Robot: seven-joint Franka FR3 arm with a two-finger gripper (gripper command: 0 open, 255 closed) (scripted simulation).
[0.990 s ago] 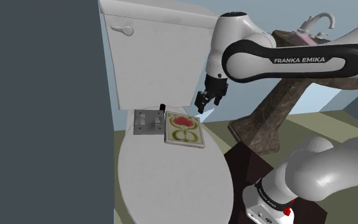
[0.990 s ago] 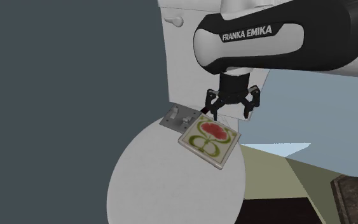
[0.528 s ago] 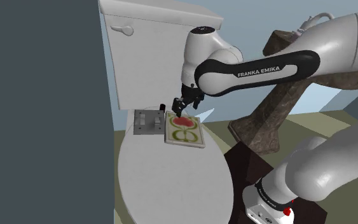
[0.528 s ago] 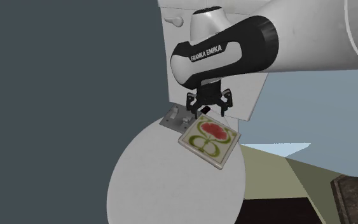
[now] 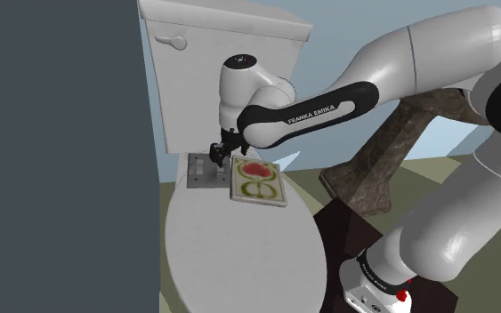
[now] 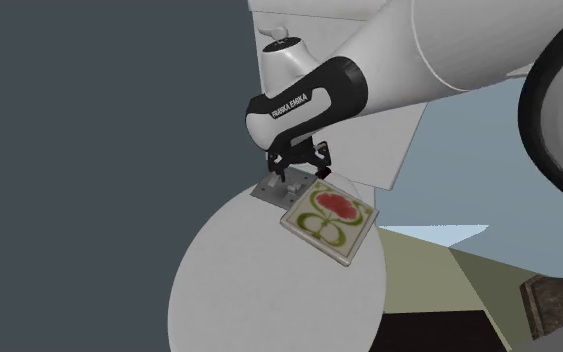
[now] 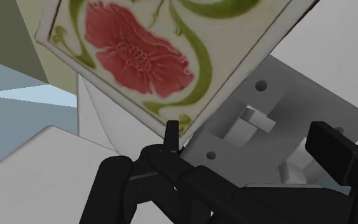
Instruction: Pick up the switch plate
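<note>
In the shoulder view the gripper [image 5: 219,153] hangs just above the switch plate [image 5: 206,171], a flat grey square lying at the back of the toilet lid [image 5: 230,253]. A flower tile [image 5: 259,180] lies right beside the plate, and the tank [image 5: 204,80] stands close behind the gripper. In the second exterior view the gripper [image 6: 297,172] is spread wide with nothing in it, and the switch plate [image 6: 272,187] sits right under it. I think this is the reaching-down step, with no grab made yet. In the wrist view the switch plate [image 7: 279,121] lies below the gap between the two fingers, and one fingertip is very near the edge of the flower tile [image 7: 145,57]. Next the gripper likely needs to go down and squeeze the plate's thin edges. The tile crowds one side and the tank blocks the back, but the lid in front is open room.
</note>
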